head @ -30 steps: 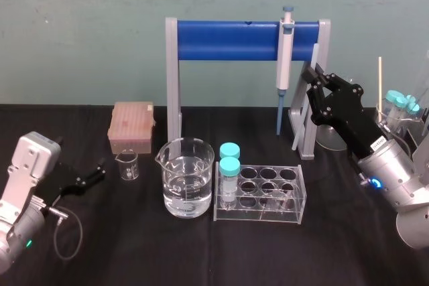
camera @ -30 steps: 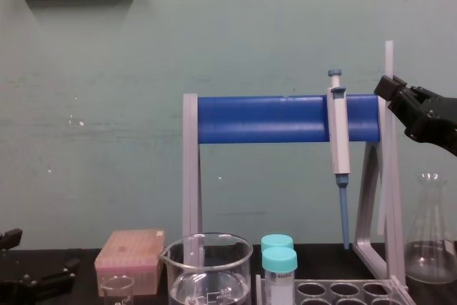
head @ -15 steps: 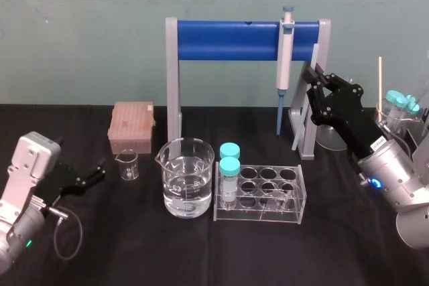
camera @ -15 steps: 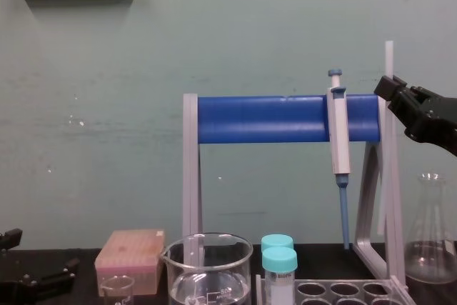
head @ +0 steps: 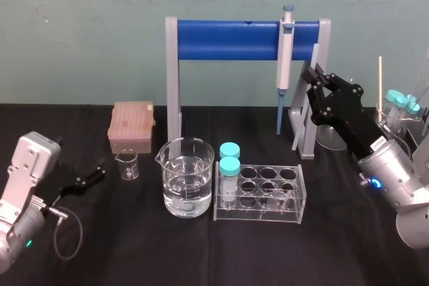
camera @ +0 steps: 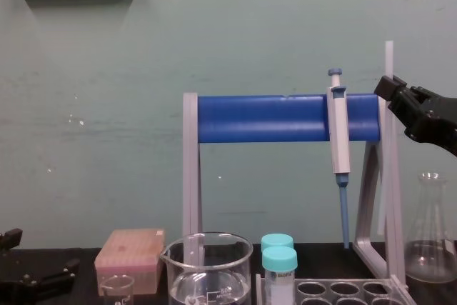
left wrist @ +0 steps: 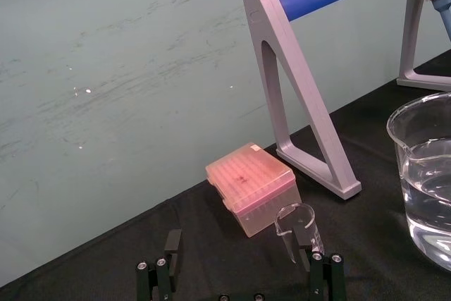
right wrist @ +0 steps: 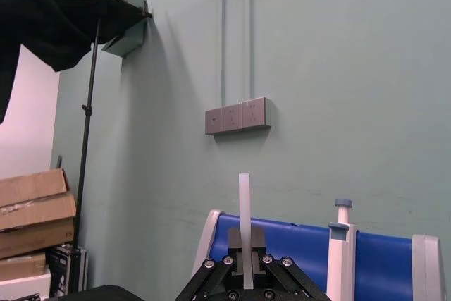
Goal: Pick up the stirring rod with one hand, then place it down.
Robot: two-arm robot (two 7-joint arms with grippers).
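Between the right gripper's (head: 312, 75) jaws, which pinch it high up, the rod (right wrist: 244, 202) stands near upright against the stand's (head: 241, 39) right leg, just right of the hanging pipette (head: 284, 58), while the left gripper (head: 97, 171) rests low over the desk's (head: 134, 246) left side, jaws spread.

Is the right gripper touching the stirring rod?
Touching. The right wrist view shows the rod rising from between the shut fingers of the right gripper, with no gap on either side. The left gripper sits open, far left.
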